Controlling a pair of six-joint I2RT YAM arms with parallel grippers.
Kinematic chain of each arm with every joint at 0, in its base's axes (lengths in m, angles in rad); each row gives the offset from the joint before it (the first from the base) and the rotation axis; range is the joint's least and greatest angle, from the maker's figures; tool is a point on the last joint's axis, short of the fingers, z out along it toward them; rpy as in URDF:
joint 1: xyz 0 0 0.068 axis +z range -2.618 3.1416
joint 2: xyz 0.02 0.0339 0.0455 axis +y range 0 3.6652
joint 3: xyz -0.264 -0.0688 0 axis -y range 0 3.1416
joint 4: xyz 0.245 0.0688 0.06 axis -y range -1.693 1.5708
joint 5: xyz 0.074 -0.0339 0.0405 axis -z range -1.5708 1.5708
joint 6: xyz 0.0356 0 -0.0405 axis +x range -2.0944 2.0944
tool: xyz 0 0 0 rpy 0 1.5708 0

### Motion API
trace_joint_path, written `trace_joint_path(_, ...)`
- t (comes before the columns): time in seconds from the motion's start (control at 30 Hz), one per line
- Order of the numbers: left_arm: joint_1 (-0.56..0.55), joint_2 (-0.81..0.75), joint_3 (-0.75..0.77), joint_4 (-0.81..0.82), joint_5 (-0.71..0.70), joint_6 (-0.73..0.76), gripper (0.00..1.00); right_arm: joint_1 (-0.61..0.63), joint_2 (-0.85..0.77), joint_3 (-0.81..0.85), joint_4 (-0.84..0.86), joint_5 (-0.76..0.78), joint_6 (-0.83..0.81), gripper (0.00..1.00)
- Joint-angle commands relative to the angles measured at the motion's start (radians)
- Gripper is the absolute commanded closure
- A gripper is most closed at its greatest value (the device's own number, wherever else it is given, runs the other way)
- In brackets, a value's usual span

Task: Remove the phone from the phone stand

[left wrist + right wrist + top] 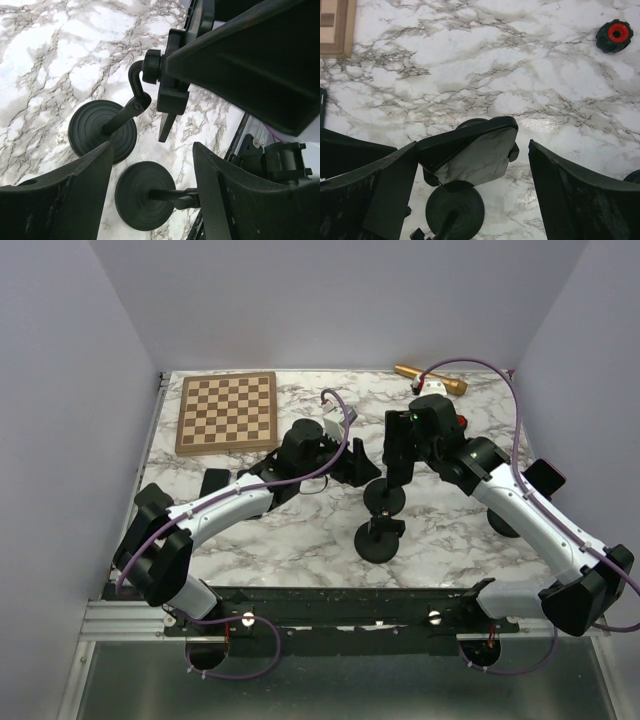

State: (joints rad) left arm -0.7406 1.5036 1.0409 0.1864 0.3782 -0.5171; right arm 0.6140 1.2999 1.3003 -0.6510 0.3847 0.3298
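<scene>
My right hand [472, 145] hangs released, fingers [570, 190] straddling the phone [480, 159], tilted atop the far phone stand [385, 498], long axis seemingly running finger to finger. My left hand [152, 145], also released, is beside the stand.

Left gripper [152, 150] hangs over the marble table [45, 60], fingers [60, 200] wide apart; two round black bases sit just beside each other; the far stand [102, 131] has a bent arm up to a knob [151, 67] and clamp [172, 85]; near base [142, 197] pokes between the fingers; big dark shape [250, 65] top right, can't tell what.
</scene>
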Motion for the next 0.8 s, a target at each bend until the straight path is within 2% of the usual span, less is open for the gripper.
trace_joint_path(0.0, 0.002, -0.042, -0.025, 0.018, 0.019, 0.002, 0.28, 0.001, -0.041, 0.01, -0.003, -0.014, -0.036, 0.02)
trace_joint_path(0.23, 0.003, -0.05, -0.03, 0.021, 0.024, -0.003, 0.28, 0.001, -0.026, 0.002, 0.0, -0.023, -0.056, 0.0)
trace_joint_path(0.33, 0.003, -0.055, -0.033, 0.019, 0.024, -0.004, 0.28, 0.001, -0.02, -0.006, 0.011, -0.034, -0.077, 0.03)
trace_joint_path(0.43, 0.003, -0.064, -0.038, 0.018, 0.021, -0.001, 0.24, 0.001, -0.014, -0.022, 0.031, -0.05, -0.105, 0.04)
trace_joint_path(0.63, 0.003, -0.072, -0.038, 0.012, 0.019, 0.003, 0.23, -0.004, -0.007, -0.049, 0.057, -0.078, -0.11, 0.14)
trace_joint_path(0.77, 0.003, -0.075, -0.038, 0.011, 0.021, 0.002, 0.23, -0.02, -0.004, -0.062, 0.069, -0.087, -0.109, 0.14)
